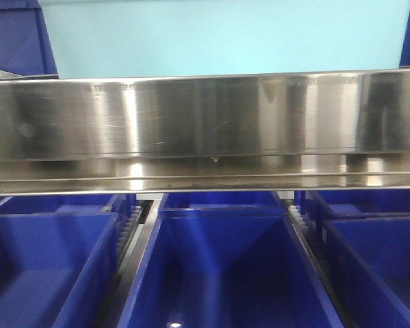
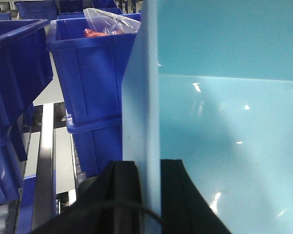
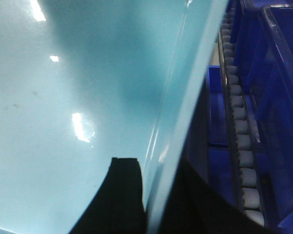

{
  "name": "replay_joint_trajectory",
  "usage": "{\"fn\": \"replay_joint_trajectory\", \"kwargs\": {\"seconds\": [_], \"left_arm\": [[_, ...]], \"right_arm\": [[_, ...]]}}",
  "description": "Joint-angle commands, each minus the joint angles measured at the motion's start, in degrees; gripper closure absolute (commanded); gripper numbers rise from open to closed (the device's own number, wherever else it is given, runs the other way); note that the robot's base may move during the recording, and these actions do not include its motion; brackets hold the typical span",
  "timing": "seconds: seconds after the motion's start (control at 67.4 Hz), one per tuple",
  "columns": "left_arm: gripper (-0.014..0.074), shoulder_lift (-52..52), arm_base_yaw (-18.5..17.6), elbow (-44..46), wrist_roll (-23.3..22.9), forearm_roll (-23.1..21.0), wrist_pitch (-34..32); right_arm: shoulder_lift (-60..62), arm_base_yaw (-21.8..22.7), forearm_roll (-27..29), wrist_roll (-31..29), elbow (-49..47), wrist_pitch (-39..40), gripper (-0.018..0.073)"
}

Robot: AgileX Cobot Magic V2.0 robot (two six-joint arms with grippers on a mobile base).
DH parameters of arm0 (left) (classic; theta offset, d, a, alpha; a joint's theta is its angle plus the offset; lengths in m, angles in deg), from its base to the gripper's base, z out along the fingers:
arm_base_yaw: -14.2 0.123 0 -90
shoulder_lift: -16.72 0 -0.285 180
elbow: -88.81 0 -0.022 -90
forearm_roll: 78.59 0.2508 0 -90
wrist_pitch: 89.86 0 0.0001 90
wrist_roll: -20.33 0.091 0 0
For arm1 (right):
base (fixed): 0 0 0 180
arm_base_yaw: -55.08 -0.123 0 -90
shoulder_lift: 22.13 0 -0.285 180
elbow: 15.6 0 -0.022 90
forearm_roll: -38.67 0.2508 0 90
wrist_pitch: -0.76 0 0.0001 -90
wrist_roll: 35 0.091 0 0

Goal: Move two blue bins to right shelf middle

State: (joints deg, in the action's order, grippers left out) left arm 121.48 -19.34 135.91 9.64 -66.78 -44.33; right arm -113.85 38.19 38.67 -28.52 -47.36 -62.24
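Observation:
Both grippers hold one light-blue bin (image 1: 225,37). In the front view it shows above and behind the wide brushed-steel front rail (image 1: 205,116) of the rack tier. My left gripper (image 2: 149,163) is shut on the bin's left wall (image 2: 141,97), one black finger outside and one inside. My right gripper (image 3: 154,168) is shut on the bin's right wall (image 3: 185,97) in the same way. The bin's inside (image 2: 229,126) looks empty. Where the bin's bottom rests is hidden by the rail.
Below the rail, dark blue bins stand in lanes: left (image 1: 41,266), middle (image 1: 219,266), right (image 1: 383,266). Left of the held bin are stacked dark blue bins (image 2: 93,78), the top one holding a plastic bag (image 2: 107,24). A roller track (image 3: 237,122) runs at its right.

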Motion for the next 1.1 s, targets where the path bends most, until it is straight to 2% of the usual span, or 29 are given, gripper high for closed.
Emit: {"fn": "replay_joint_trajectory", "kwargs": {"seconds": [0.0, 0.816, 0.92, 1.083], "left_arm": [[0.0707, -1.1, -0.4, 0.8, -0.6, -3.3, -5.0], [0.0707, -1.1, -0.4, 0.8, -0.6, -4.0, -4.8], [0.0707, -1.1, -0.4, 0.8, -0.6, -6.2, -2.2], [0.0707, -1.0, -0.4, 0.8, -0.6, -7.0, 7.9]], "right_arm": [[0.5, -0.3, 0.3, -1.4, -0.5, 1.8, 0.0711], [0.5, -0.3, 0.3, -1.4, -0.6, 2.1, 0.0711], [0.5, -0.3, 1.0, -1.4, -0.6, 2.1, 0.0711], [0.5, -0.3, 1.0, -1.4, -0.6, 3.4, 0.0711]]}}
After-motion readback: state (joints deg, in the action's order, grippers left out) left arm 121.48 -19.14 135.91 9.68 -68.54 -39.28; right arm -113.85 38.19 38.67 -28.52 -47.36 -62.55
